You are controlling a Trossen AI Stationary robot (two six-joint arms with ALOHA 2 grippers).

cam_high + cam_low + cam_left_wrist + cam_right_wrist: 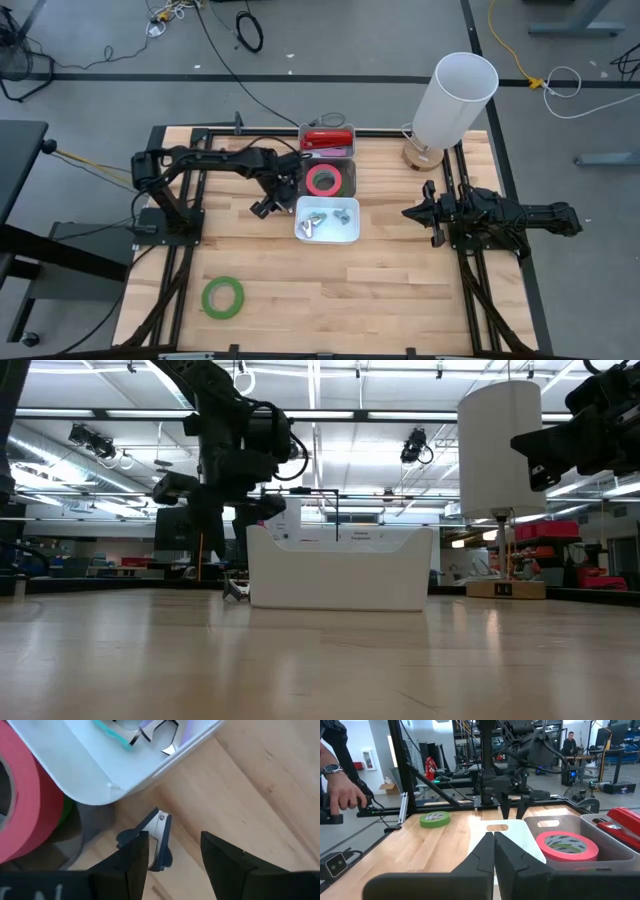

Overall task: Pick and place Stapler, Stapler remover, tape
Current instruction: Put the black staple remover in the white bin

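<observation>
A dark staple remover [156, 840] lies on the wooden table beside a corner of the white bin [100, 775]. My left gripper [172, 847] is open just over it, one finger [136, 862] next to the remover and the other on bare wood; it also shows in the high view [268, 206]. The white bin [327, 222] holds other staple removers [142, 732]. A pink tape roll [325, 180] lies in the middle grey bin, and a red stapler [328, 139] in the far grey bin. A green tape roll [222, 297] lies flat on the table near the front. My right gripper [410, 213] is shut and empty at the right.
A white lamp [452, 100] on a wooden base stands at the far right of the table. The three bins stand in a row at the table's far middle. A person's hand [342, 795] with a wristwatch shows beyond the table's front side. Bare wood lies in front of the bins.
</observation>
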